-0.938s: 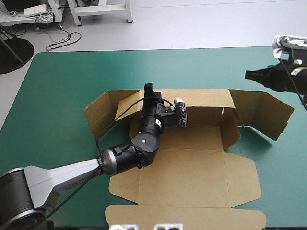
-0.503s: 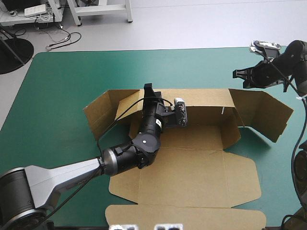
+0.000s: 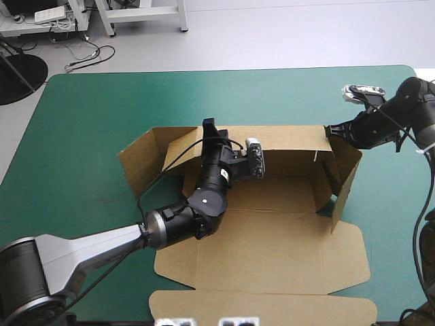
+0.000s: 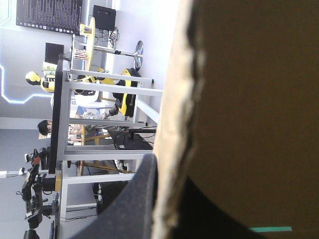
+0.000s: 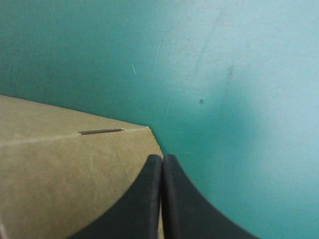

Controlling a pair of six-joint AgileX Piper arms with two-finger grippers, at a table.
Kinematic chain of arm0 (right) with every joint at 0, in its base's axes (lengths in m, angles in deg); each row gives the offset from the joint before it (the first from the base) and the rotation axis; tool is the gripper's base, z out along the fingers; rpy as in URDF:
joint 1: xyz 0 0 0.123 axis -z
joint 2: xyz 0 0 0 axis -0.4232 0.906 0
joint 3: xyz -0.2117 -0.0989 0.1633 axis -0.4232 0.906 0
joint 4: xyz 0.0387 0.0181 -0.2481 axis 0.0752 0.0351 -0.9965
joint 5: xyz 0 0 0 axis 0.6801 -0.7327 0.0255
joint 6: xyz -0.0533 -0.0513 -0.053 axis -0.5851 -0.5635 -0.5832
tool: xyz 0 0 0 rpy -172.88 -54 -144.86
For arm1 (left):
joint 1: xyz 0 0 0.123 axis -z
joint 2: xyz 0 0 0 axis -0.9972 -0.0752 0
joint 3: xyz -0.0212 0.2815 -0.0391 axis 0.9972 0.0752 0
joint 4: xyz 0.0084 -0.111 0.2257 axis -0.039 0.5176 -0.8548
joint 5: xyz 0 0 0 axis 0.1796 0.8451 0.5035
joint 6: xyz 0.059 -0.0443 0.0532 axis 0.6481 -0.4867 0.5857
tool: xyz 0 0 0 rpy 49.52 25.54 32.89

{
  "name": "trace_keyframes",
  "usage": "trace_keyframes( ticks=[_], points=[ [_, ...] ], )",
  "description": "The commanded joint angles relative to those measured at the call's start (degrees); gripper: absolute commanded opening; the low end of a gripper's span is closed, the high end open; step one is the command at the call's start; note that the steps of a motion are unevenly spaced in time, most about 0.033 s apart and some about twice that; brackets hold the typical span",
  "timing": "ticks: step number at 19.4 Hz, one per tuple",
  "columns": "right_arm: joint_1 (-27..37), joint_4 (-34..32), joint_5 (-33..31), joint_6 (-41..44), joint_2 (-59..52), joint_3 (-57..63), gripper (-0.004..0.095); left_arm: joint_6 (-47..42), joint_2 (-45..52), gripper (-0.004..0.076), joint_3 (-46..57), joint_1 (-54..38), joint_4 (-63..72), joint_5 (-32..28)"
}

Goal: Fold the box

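The brown box lies in the middle of the teal-green cover with its back wall raised. My left gripper is shut on the top edge of that wall near its left end. In the left wrist view the board edge runs between my black fingers. My right gripper is shut, its tip against the back wall's right corner. The right side flap stands upright there. In the right wrist view the shut right gripper rests at the board's corner.
The left side flap splays outward on the cover. The lid panel and its front flap lie flat toward the near edge. Bare teal-green cover stretches along the far and left sides.
My right arm has come down and leftward to the box's right corner. The right side flap has swung from splayed outward to upright. My left arm has held still.
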Motion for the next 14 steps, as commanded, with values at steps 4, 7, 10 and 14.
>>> trace_keyframes(
  ticks=[4,7,10,14],
  points=[
    [-0.01,4.38,2.92,-4.52,-10.01,6.86,-0.002,-1.6,2.33,-0.001,-1.19,0.45,-1.97,2.04],
    [-0.01,7.61,9.5,-8.72,-15.07,16.69,-0.002,-1.6,2.33,-0.001,-1.19,0.45,-0.59,2.04],
    [-0.01,14.24,17.14,-13.78,-19.48,24.32,-0.002,-1.6,1.86,-0.001,-1.19,0.45,0.13,2.04],
    [-0.01,18.18,23.38,-17.81,-25.63,31.56,-0.002,-1.39,-0.98,-0.001,-1.19,0.45,0.13,2.13]
  ],
)
